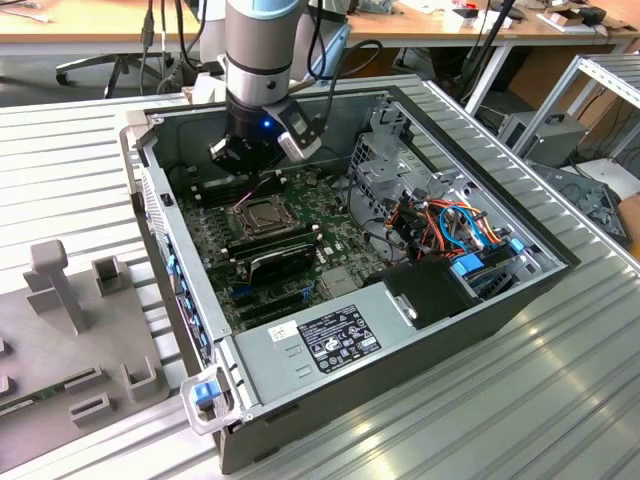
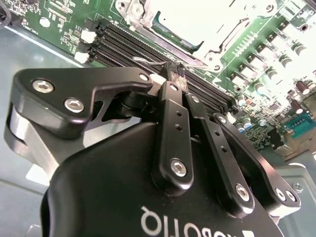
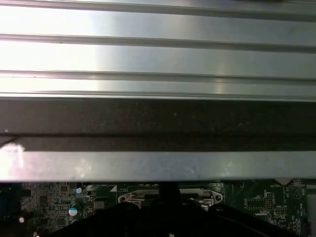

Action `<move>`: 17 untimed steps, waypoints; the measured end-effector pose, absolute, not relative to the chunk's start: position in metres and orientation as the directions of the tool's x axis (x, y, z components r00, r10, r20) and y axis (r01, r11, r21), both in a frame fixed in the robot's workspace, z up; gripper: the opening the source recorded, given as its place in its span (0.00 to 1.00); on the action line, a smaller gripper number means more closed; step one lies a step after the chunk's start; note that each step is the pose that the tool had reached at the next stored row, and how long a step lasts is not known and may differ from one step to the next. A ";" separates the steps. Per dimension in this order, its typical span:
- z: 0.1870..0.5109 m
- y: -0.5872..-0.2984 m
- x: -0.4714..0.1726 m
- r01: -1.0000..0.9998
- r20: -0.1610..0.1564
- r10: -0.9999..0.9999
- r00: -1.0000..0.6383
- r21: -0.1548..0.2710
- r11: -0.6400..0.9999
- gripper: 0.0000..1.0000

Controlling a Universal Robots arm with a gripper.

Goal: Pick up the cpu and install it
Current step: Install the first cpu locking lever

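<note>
Black tool (image 2: 173, 74) fingers are seen pressed together in the second wrist view, just beside the silver socket (image 2: 197, 24). A pale square face is seen in the open socket; whether it is the cpu cannot be told. The tool (image 1: 243, 168) is held inside the open case (image 1: 520, 290) on the bench (image 1: 60, 170).

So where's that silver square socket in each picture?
Exterior view: socket on the green motherboard, close by the arm.
Second wrist view: socket just beyond the black memory slots.
First wrist view: socket beside the case wall.
Shared landmark: the motherboard.
</note>
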State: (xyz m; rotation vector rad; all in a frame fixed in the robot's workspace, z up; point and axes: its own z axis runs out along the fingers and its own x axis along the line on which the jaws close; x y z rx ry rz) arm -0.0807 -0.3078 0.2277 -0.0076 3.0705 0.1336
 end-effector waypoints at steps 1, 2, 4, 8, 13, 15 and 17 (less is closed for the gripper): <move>0.227 -0.308 -0.080 -0.008 -0.068 -0.002 -0.998 0.087 0.996 0.11; 0.227 -0.308 -0.078 -0.008 -0.068 -0.002 -0.998 0.086 0.996 0.11; 0.227 -0.308 -0.077 -0.008 -0.068 -0.002 -0.998 0.086 0.996 0.11; 0.225 -0.308 -0.074 -0.008 -0.068 -0.002 -0.998 0.087 0.996 0.11; 0.223 -0.308 -0.069 -0.008 -0.068 -0.002 -0.998 0.086 0.996 0.11; 0.222 -0.308 -0.068 -0.008 -0.068 -0.002 -0.998 0.086 0.996 0.11; 0.221 -0.308 -0.065 -0.008 -0.068 -0.002 -0.998 0.086 0.996 0.11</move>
